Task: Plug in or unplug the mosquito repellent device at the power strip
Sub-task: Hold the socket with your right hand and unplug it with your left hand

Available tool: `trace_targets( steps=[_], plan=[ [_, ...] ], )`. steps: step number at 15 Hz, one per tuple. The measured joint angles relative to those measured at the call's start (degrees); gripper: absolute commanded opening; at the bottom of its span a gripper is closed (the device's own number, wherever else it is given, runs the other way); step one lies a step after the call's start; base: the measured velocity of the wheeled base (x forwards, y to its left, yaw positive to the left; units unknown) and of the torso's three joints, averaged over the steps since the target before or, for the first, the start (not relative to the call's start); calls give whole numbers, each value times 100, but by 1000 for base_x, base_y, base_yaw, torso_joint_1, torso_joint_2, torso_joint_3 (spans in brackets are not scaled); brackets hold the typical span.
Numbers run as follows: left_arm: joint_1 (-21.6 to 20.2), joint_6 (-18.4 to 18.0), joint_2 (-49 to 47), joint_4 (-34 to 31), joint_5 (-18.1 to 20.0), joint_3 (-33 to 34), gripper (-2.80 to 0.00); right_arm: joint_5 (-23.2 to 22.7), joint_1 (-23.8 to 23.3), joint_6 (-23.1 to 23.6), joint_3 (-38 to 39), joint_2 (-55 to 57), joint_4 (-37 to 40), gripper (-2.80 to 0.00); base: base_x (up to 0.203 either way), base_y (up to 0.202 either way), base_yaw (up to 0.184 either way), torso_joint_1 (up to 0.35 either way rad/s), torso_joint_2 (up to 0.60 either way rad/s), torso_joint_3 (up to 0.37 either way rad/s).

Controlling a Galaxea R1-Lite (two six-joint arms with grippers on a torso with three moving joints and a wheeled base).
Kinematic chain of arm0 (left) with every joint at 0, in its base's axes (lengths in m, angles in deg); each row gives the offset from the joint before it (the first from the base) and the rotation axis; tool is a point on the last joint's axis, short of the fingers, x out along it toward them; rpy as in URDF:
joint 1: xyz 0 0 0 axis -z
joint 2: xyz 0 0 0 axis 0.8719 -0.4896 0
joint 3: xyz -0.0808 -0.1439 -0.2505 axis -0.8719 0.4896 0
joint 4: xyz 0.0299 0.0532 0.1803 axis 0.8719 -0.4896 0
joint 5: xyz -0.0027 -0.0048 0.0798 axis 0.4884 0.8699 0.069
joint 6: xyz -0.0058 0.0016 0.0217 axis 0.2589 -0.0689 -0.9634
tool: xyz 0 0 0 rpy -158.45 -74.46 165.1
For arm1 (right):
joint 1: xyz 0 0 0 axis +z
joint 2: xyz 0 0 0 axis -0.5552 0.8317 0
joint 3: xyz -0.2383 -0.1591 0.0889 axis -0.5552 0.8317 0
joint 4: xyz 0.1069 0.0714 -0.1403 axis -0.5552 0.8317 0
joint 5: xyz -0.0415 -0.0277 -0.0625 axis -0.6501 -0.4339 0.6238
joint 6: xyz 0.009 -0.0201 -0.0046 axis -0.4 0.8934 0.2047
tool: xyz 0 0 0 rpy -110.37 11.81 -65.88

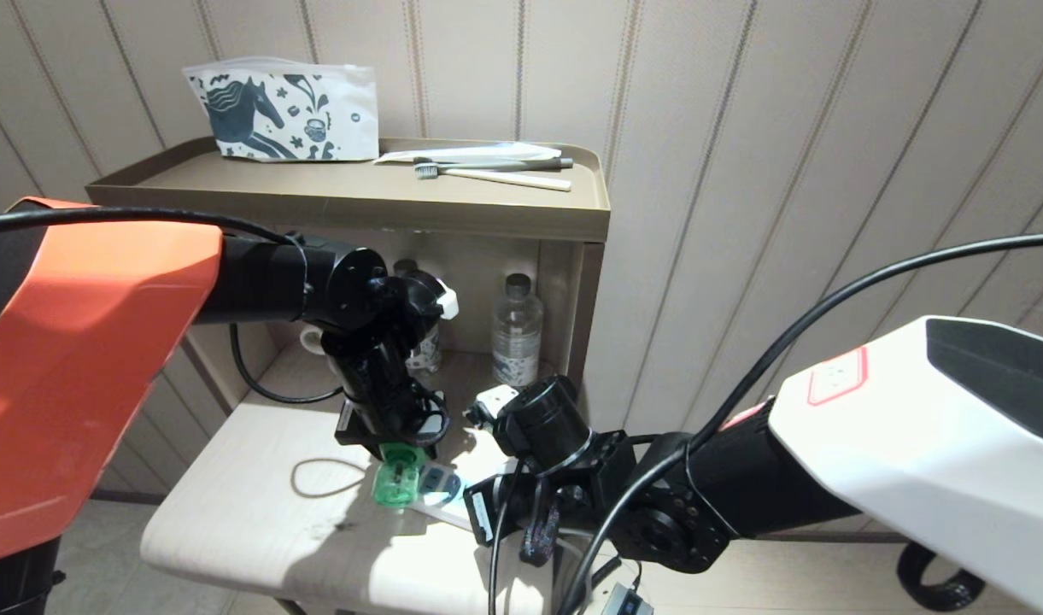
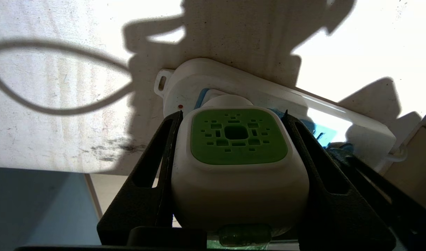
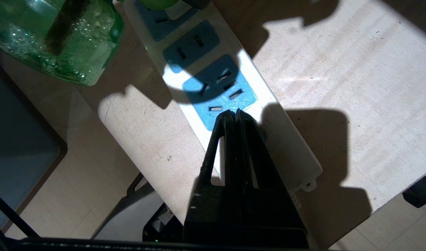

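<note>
The mosquito repellent device (image 2: 239, 136) has a white body and a green vented top, with its green liquid bottle (image 3: 59, 38) below. My left gripper (image 2: 233, 113) is shut on the body, one black finger on each side, pointing down over the low table. The device's plug end sits against the end socket of the power strip (image 2: 233, 82); its prongs are hidden. In the head view the device (image 1: 397, 483) stands at the strip's (image 1: 440, 511) left end. My right gripper (image 3: 235, 111) is shut and empty, its tips on the power strip (image 3: 289, 139) beside a light-blue socket face (image 3: 219, 90).
The pale wooden table (image 1: 256, 521) ends close in front and to the right. A cable's shadow (image 1: 320, 478) loops on it. A clear water bottle (image 1: 517, 329) stands in the shelf unit behind. A pouch (image 1: 282, 107) and toothbrushes (image 1: 487, 171) lie on the unit's top.
</note>
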State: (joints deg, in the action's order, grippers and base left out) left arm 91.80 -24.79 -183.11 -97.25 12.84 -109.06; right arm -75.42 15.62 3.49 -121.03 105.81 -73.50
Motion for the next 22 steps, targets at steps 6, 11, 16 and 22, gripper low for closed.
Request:
trace_targets(
  steps=[6,11,16,22],
  plan=[
    [9,-4,27,-20,10,-44,-280,-19,65,-1,108,160,-48,-280,0,0,0,0,0,0],
    [10,-24,193,-75,9,-90,-280,-25,51,-1,153,308,-99,-280,0,0,0,0,0,0],
    [6,-38,356,-85,6,-93,-280,-13,46,0,222,370,-233,-280,0,0,0,0,0,0],
    [-79,-27,667,-110,-77,-90,-280,-5,-3,-9,221,275,-238,-280,0,0,0,0,0,0]
  ],
)
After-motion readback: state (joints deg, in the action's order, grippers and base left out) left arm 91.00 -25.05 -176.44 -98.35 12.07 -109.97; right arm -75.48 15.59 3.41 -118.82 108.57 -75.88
